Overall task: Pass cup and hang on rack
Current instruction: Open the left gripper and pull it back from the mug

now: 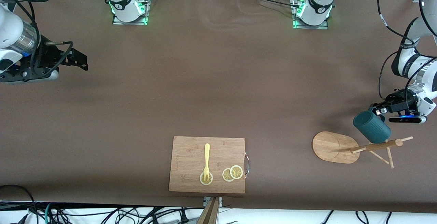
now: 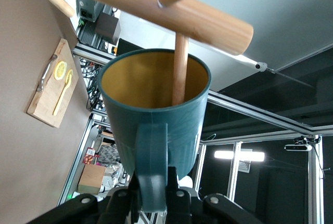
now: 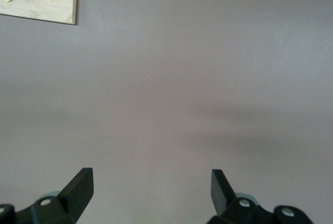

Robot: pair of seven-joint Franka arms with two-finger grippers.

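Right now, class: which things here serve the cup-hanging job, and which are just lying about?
Job: cup, held by its handle in the left gripper; rack.
Lying about: cutting board, fork, lemon slices. Right gripper waits open.

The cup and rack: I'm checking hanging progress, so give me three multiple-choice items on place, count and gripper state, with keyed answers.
1. Where is the cup?
A. on the cutting board
B. held over the rack
C. on the table by the right arm

2. How many lemon slices lie on the cutting board?
A. one
B. three
C. five

3. How is the left gripper?
A. shut on the cup's handle
B. open over the fork
C. open and waiting

Answers: 1 B, a rack peg enters the cup's mouth in the left wrist view; 2 B, one under the fork, two overlapping beside it; 3 A, fingers clamp the handle. The right gripper waits open.
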